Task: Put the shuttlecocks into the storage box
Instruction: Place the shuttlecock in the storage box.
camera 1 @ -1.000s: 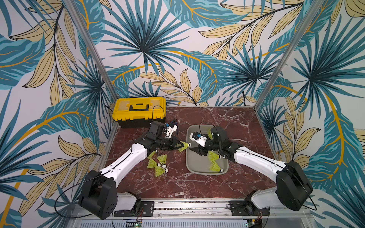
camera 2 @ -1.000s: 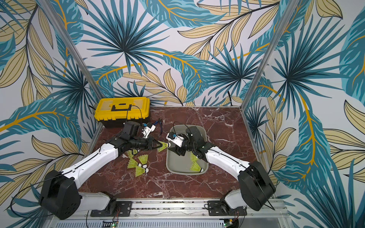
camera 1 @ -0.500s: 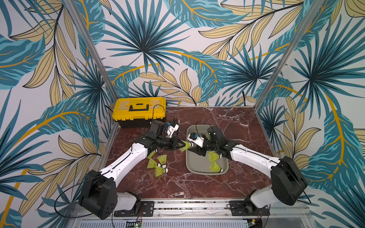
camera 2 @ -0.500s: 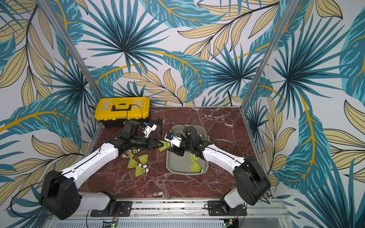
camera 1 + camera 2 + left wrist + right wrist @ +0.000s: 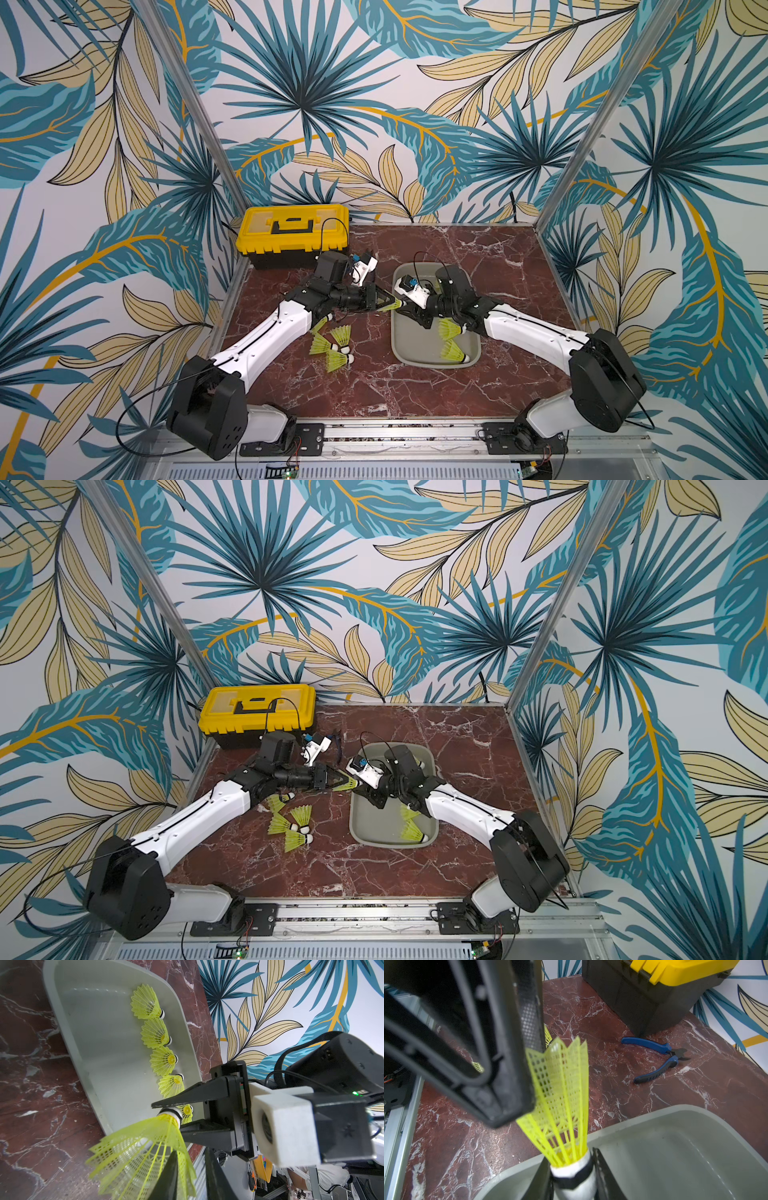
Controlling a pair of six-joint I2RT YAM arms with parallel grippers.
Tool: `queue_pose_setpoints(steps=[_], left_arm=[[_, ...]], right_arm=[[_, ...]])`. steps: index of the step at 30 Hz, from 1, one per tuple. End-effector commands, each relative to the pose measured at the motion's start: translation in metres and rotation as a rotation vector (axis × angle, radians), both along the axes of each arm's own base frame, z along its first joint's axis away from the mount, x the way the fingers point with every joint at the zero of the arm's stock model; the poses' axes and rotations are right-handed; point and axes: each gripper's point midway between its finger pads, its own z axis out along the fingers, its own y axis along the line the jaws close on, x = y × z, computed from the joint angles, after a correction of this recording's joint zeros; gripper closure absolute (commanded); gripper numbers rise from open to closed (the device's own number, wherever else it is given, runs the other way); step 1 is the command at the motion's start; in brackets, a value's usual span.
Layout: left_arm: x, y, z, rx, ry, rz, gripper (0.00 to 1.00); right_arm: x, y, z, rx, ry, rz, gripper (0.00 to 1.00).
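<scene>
One neon yellow-green shuttlecock (image 5: pixel 388 306) (image 5: pixel 345 786) hangs between my two grippers at the left rim of the grey storage box (image 5: pixel 392 332) (image 5: pixel 83 1043). My right gripper (image 5: pixel 571 1159) (image 5: pixel 405 306) is shut on its white, black-banded tip. My left gripper (image 5: pixel 190 1151) (image 5: pixel 382 301) is at the skirt (image 5: pixel 145 1147). Its jaws stand slightly apart, with the skirt's edge between them. Several shuttlecocks (image 5: pixel 162 1059) lie in a row along one wall inside the box. Several more (image 5: pixel 334 345) (image 5: pixel 291 825) lie on the marble, near my left arm.
A yellow-lidded black toolbox (image 5: pixel 293 237) stands at the back left corner. Blue-handled pliers (image 5: pixel 660 1059) lie on the marble between it and the box. Patterned walls close in the back and both sides of the table.
My right gripper has shut on the tip of the shuttlecock that the left gripper was holding out. The left jaws have parted a little from the skirt.
</scene>
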Motion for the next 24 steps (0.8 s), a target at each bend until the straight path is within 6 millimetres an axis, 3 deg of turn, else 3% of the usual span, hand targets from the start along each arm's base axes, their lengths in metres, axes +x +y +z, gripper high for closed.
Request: queue_pose_setpoints(steps=[1, 7, 11, 15, 24], left_arm=[[0.004, 0.000, 0.010, -0.006, -0.059, 0.014, 0.82], [0.006, 0.002, 0.004, 0.018, -0.053, 0.026, 1.00], [0.010, 0.002, 0.007, 0.012, -0.065, 0.039, 1.00], [0.019, -0.002, 0.012, -0.006, -0.078, 0.052, 1.00], [0.043, -0.020, 0.014, 0.038, -0.107, 0.061, 1.00]], right_arm=[[-0.004, -0.001, -0.010, -0.002, 0.046, -0.020, 0.78], [-0.002, -0.004, -0.011, -0.007, 0.052, -0.042, 0.78], [0.000, -0.008, -0.007, -0.001, 0.033, -0.074, 0.67], [0.005, -0.018, 0.003, 0.019, -0.025, -0.145, 0.49], [0.002, -0.069, 0.021, 0.015, -0.163, -0.373, 0.41]])
